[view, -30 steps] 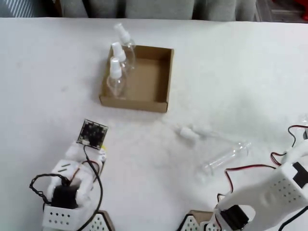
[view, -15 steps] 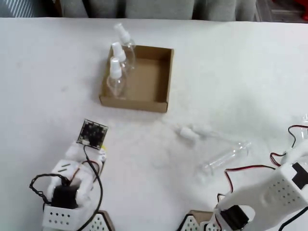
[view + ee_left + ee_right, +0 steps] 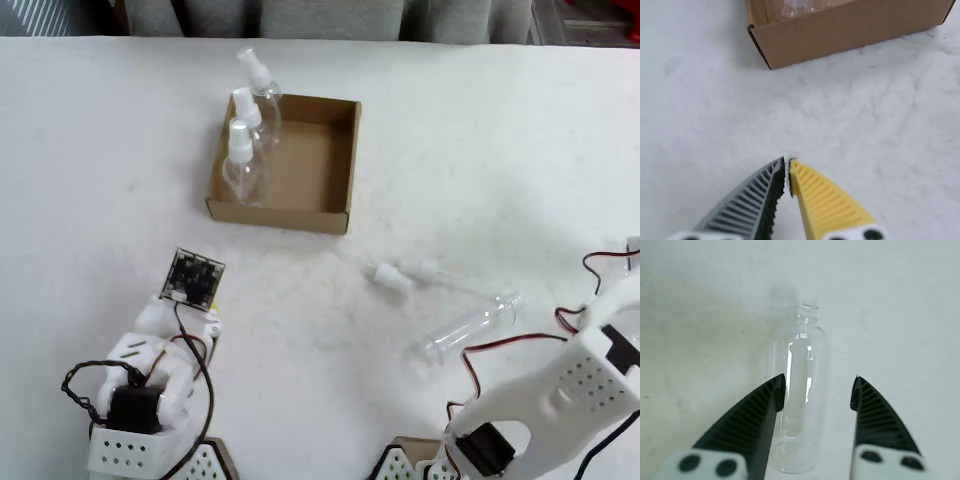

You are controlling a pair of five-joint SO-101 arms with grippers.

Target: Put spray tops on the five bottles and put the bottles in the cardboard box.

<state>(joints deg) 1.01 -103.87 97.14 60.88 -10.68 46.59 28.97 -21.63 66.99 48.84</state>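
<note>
- The cardboard box (image 3: pixel 330 165) sits toward the far side of the surface (image 3: pixel 480 130), and three capped bottles (image 3: pixel 241 160) stand along its left wall
- The two nearer ones look to be inside; the farthest is at the back corner, and I cannot tell whether it is inside the box or just behind it
- A loose spray top (image 3: pixel 390 277) lies on the surface between the box and my right arm, with its thin tube trailing off to one side; near it an uncapped bottle (image 3: pixel 465 328) lies on its side
- My right claw (image 3: pixel 817 385) is spread wide with one jaw on each side of an open-necked bottle (image 3: pixel 799 390) that lies flat, and it grips nothing yet
- I cannot tell whether that is the same bottle I see lying down from above or another one
- My left claw (image 3: pixel 787 167) is pinched together and empty, low over the surface on the near side of the box
- By my reckoning about three of the five are done; the bottles lying flat need tops fitted and then a trip to the box
</note>
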